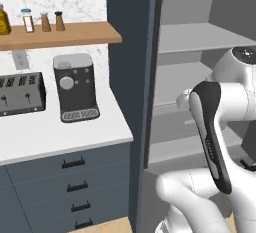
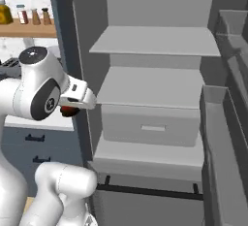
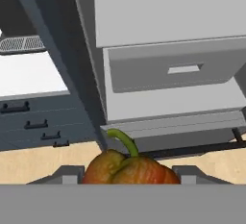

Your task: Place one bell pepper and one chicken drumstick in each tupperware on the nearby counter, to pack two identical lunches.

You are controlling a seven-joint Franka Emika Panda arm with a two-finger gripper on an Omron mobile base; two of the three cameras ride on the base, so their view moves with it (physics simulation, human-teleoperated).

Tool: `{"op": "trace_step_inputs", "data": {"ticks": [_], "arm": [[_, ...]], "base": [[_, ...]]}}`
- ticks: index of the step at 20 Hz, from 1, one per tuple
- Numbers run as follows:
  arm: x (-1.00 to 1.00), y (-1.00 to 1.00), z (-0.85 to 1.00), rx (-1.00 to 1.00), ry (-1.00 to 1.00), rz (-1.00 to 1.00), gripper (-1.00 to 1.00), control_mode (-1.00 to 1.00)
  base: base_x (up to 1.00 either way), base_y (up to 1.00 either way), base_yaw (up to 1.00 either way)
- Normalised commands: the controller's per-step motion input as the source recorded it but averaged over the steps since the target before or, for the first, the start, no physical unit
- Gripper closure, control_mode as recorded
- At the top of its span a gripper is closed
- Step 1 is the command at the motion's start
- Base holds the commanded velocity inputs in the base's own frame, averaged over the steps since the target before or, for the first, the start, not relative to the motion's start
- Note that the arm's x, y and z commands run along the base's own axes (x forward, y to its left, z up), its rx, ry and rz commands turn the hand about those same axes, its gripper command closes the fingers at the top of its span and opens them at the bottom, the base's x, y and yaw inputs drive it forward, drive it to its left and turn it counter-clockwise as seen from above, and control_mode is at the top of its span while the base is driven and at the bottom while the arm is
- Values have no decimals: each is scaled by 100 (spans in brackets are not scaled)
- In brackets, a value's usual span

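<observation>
Held between the gripper (image 3: 129, 180) fingers, bell pepper (image 3: 127, 169) looks light, smooth and slippery (stem up); best gripped across its broad shoulders; the counter (image 1: 60, 134) is nearby.

Bare counter (image 1: 60, 137) beside coffee machine (image 1: 76, 88)

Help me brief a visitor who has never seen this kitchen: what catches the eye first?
The open fridge, its grey shelves bare, stands beside the white counter. In the hand view a red bell pepper with a green stem sits between the tips of the gripper. A black coffee machine stands on the counter.
</observation>
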Motion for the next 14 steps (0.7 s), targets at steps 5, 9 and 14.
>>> {"op": "trace_step_inputs", "data": {"ticks": [5,9,14], "arm": [[0,0,0,0,0,0,100,100],[0,0,0,0,0,0,100,100],[0,0,0,0,0,0,100,100]], "base": [[-19,100,0],[15,100,0],[39,100,0]]}}
